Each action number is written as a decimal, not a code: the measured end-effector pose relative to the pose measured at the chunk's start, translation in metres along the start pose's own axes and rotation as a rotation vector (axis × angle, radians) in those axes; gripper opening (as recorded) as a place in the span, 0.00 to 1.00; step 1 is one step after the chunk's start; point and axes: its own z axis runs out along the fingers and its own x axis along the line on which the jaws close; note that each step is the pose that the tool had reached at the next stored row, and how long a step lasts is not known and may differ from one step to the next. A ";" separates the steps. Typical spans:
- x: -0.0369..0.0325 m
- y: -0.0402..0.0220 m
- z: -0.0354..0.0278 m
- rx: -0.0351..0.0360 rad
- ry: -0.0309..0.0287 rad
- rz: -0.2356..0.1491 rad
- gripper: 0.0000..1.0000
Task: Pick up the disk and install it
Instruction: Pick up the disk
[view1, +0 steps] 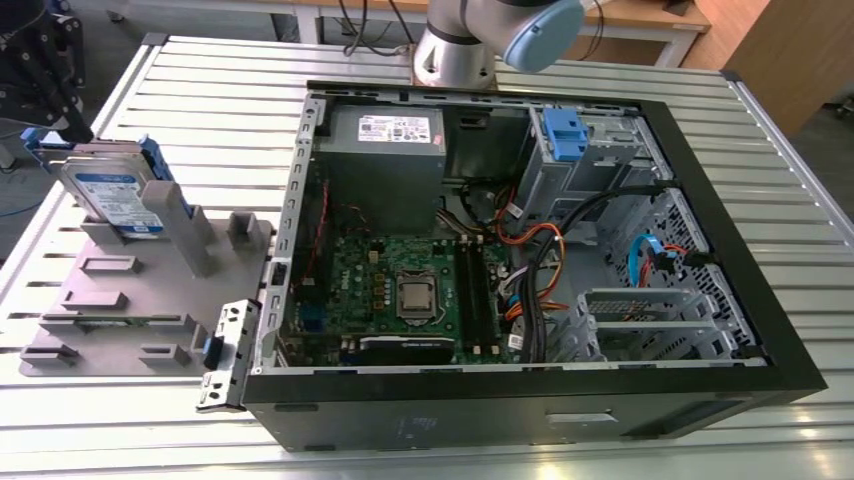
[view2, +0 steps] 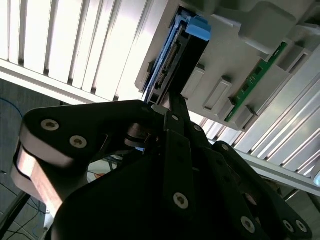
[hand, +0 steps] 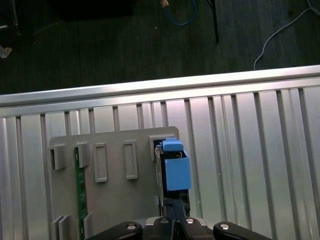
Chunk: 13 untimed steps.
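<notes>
Clearly, with jaws together close by the upright disk (hand: 175, 172), the gripper (hand: 175, 209) could knock it crooked in its holder (hand: 125, 200).

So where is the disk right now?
The disk stands on edge in the grey holder block at the exterior view's left, on the slatted table beside the open computer case.

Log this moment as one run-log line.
silver-metal rectangular disk with blue rails: upright in grey plastic holder block | gripper: shut, by disk's edge | install: not done
</notes>
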 end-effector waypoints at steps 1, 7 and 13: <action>-0.0001 -0.0009 0.0000 0.0001 -0.0001 0.000 0.11; -0.0022 -0.0019 0.0008 0.0001 -0.0001 0.000 0.11; -0.0034 -0.0018 0.0022 -0.0001 0.0000 0.000 0.11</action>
